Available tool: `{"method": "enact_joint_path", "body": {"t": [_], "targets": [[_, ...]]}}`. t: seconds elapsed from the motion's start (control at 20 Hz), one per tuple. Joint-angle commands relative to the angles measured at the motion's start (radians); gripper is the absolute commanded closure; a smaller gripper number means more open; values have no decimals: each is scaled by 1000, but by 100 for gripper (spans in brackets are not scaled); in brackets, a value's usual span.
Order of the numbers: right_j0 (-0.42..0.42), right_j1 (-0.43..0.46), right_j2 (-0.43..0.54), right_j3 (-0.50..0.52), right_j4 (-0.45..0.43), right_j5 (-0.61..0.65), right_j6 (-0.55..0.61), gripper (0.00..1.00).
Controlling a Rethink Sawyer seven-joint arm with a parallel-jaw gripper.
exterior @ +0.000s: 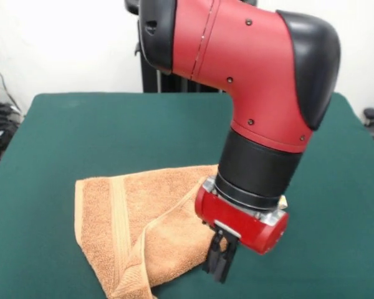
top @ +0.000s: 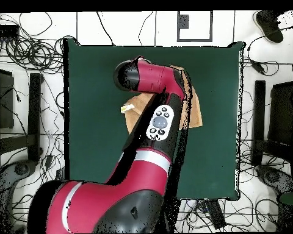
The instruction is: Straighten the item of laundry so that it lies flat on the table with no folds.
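The orange-tan towel [exterior: 143,212] lies on the dark green table [exterior: 81,124] near its front edge. It is folded over itself: a flap runs diagonally across it and a woven band shows on the left part. My gripper [exterior: 221,261] hangs low at the towel's right front edge, down near the table top. In the overhead view the arm covers most of the towel [top: 195,108]. Only its edges and the small white tag [top: 127,108] show there, and the gripper is hidden under the arm.
The bulky red and black arm [exterior: 255,81] leans over the table's middle and hides the towel's far right part. Cables and stands surround the table [top: 94,73] on the floor in the overhead view.
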Motion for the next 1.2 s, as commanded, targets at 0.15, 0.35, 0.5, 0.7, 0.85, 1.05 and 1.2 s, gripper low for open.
{"method": "enact_joint_path", "body": {"t": [0.15, 0.35, 0.5, 0.7, 0.85, 1.05, 1.2], "targets": [[39, -52, 36, 97, 33, 140, 188, 100], [40, -107, 55, 203, 15, 156, 148, 100], [44, -130, 56, 245, 4, 180, 130, 100], [47, -140, 57, 269, -9, 209, 125, 0], [55, -138, 49, 276, -18, 211, 128, 0], [89, -117, -2, 277, -41, 181, 174, 0], [94, -112, -1, 299, -40, 172, 177, 0]]}}
